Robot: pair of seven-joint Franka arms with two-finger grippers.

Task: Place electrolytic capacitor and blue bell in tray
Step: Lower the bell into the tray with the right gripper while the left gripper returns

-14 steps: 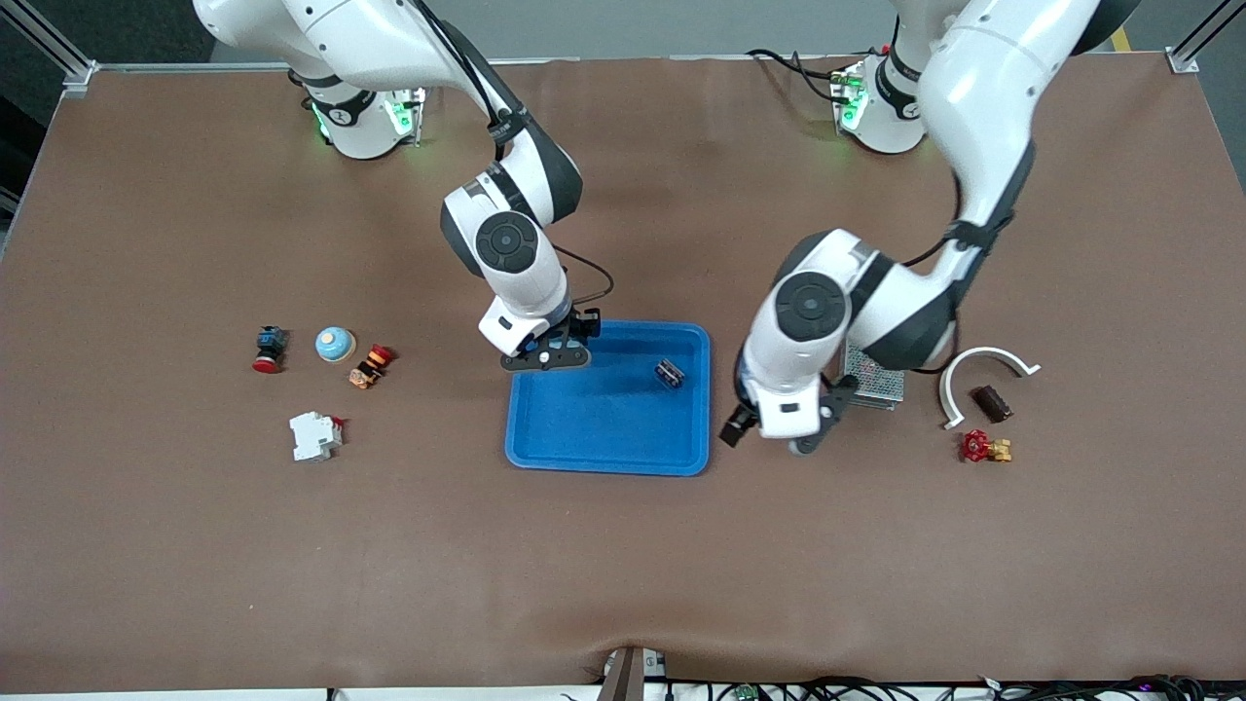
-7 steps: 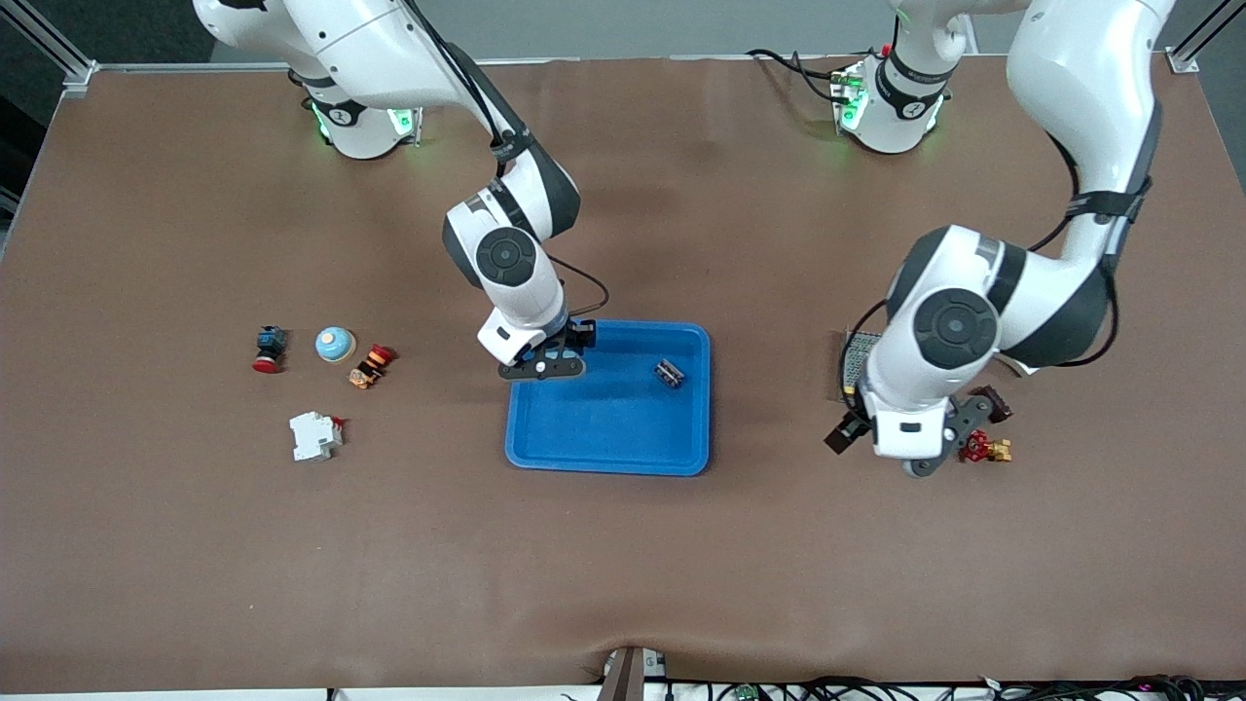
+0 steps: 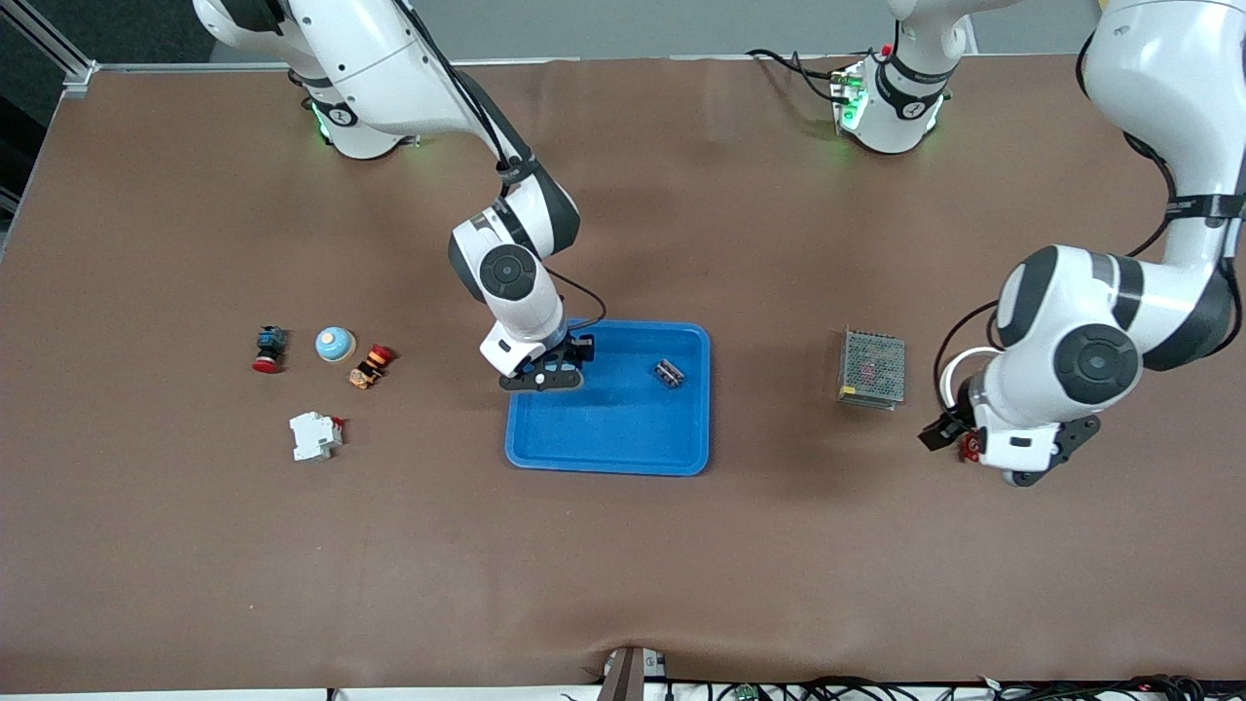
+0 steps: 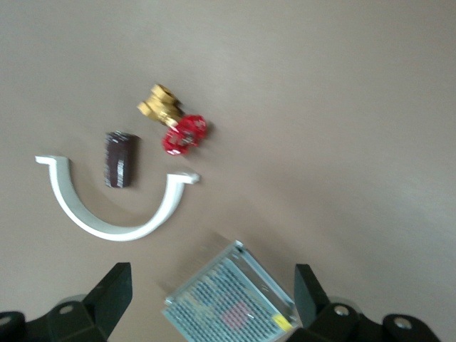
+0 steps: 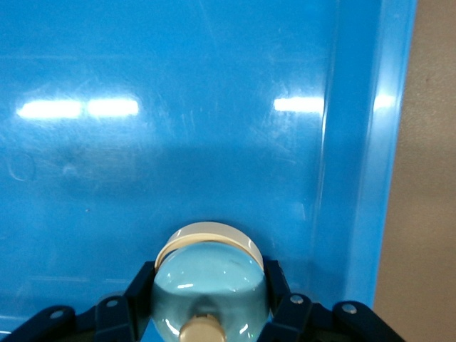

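Right wrist view | right gripper (image 5: 206, 313) clamps blue bell (image 5: 209, 285) over tray (image 5: 356, 214)

I cannot read any words, numbers or brand names here. The metal mesh box (image 3: 871, 368) has a small yellow sticker at one corner, seen from my left wrist, but it is too blurry to read. Each of my two arms (image 3: 888, 105) has a round dark disc near the gripper, and I cannot make that out either. The tray (image 3: 608, 443) shows only bright spots of light on its blue floor, with no letters on it.
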